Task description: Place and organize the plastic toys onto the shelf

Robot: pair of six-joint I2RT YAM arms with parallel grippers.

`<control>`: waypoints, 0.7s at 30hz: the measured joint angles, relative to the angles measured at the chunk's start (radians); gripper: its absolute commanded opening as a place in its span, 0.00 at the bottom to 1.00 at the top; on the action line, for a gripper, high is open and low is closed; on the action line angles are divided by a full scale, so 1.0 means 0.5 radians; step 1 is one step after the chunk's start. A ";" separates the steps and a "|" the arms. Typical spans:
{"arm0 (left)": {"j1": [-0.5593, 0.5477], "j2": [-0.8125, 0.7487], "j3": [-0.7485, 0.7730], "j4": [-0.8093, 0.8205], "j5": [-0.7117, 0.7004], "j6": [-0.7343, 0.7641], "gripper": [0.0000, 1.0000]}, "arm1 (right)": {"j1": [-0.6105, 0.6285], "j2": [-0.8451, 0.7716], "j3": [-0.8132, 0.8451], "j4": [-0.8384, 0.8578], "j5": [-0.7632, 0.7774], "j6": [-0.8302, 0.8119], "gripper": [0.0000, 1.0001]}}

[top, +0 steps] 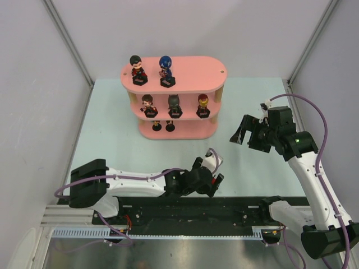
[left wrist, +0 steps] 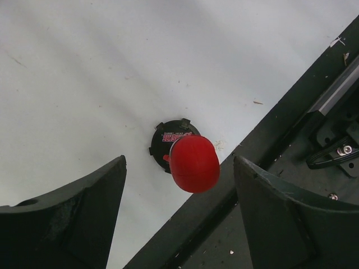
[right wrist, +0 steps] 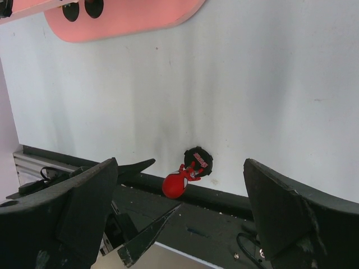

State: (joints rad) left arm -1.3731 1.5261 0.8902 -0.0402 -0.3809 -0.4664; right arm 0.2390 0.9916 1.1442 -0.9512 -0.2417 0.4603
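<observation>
A red-headed figurine (left wrist: pixel 193 163) stands on its black base (left wrist: pixel 168 134) at the table's near edge, beside the black rail; it also shows in the right wrist view (right wrist: pixel 175 184). My left gripper (left wrist: pixel 179 168) is open, one jaw on each side of the figurine and above it, not touching. In the top view the left gripper (top: pixel 213 171) covers the figurine. The pink shelf (top: pixel 196 70) holds two figurines on the top board, three on the middle and two on the bottom. My right gripper (top: pixel 247 137) is open and empty, up in the air right of the shelf.
The black rail (left wrist: pixel 263 185) with cables runs along the near edge just in front of the red figurine. The shelf's bottom board (right wrist: pixel 129 19) shows at the top of the right wrist view. Grey walls close the table left and right.
</observation>
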 measured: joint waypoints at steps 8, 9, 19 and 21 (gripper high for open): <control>-0.005 0.069 0.028 -0.017 0.001 -0.012 0.67 | -0.008 0.000 -0.003 0.001 -0.007 -0.009 1.00; -0.005 0.081 0.036 -0.018 0.001 -0.011 0.65 | -0.008 0.000 -0.003 0.001 -0.007 -0.011 1.00; -0.007 0.120 0.072 -0.035 0.005 -0.012 0.57 | -0.021 0.000 -0.003 0.000 -0.014 -0.019 1.00; -0.008 0.120 0.072 -0.036 0.008 -0.012 0.55 | -0.024 0.000 -0.003 0.001 -0.021 -0.019 1.00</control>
State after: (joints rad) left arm -1.3769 1.5860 0.9260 -0.0582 -0.3771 -0.4725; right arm 0.2272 0.9916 1.1427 -0.9508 -0.2520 0.4507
